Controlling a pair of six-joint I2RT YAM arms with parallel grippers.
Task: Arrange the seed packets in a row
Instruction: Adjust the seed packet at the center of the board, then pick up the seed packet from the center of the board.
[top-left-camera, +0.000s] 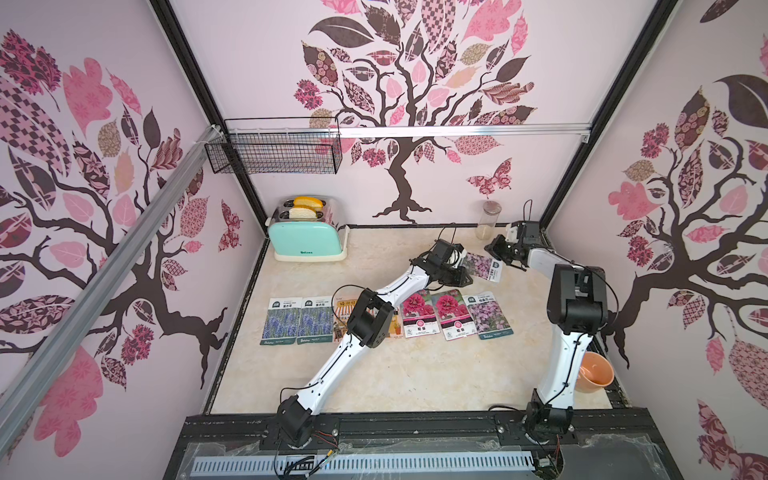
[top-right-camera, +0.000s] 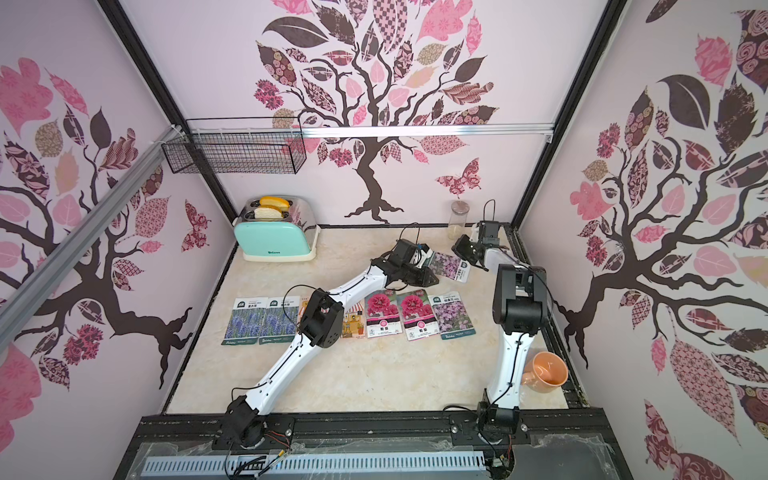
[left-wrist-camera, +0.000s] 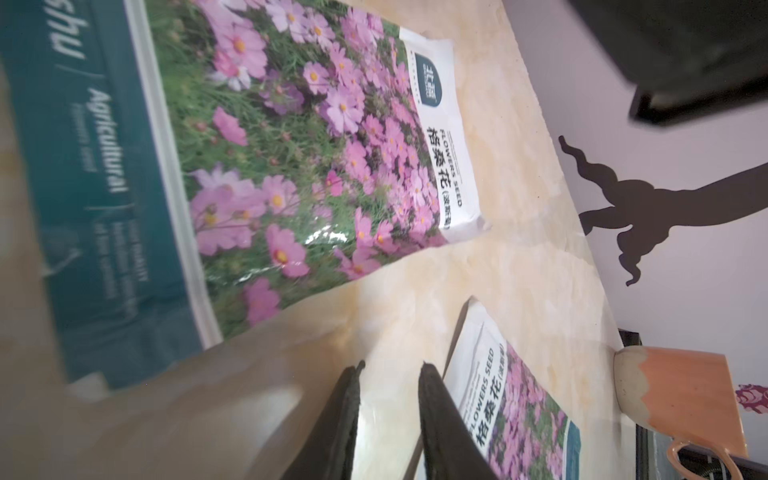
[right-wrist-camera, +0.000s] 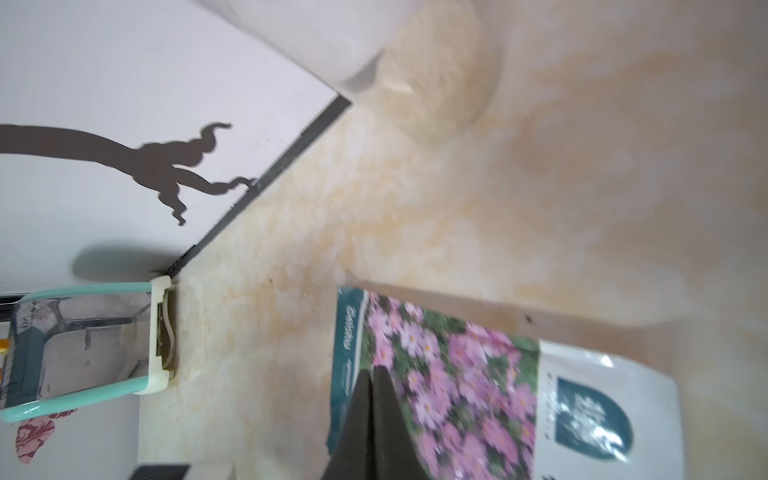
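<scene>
A row of seed packets lies across the table: two blue lavender (top-left-camera: 281, 320) (top-left-camera: 316, 318), two orange shop ones (top-left-camera: 343, 309) partly under my left arm, two magenta (top-left-camera: 419, 313) (top-left-camera: 451, 313) and a lilac one (top-left-camera: 488, 316). Another lilac packet (top-left-camera: 482, 266) sits apart behind the row, between my grippers. My left gripper (top-left-camera: 468, 277) is at its teal end, open, with only bare table between the fingers (left-wrist-camera: 392, 363). My right gripper (top-left-camera: 491, 250) is at its white-label end, shut; its tips (right-wrist-camera: 374, 370) show in front of that packet (right-wrist-camera: 457, 374), with nothing seen between them.
A mint toaster (top-left-camera: 305, 237) with bread stands at the back left and a glass jar (top-left-camera: 489, 220) at the back right. An orange cup (top-left-camera: 595, 372) sits by the right arm's base. A wire basket (top-left-camera: 276, 151) hangs on the back wall.
</scene>
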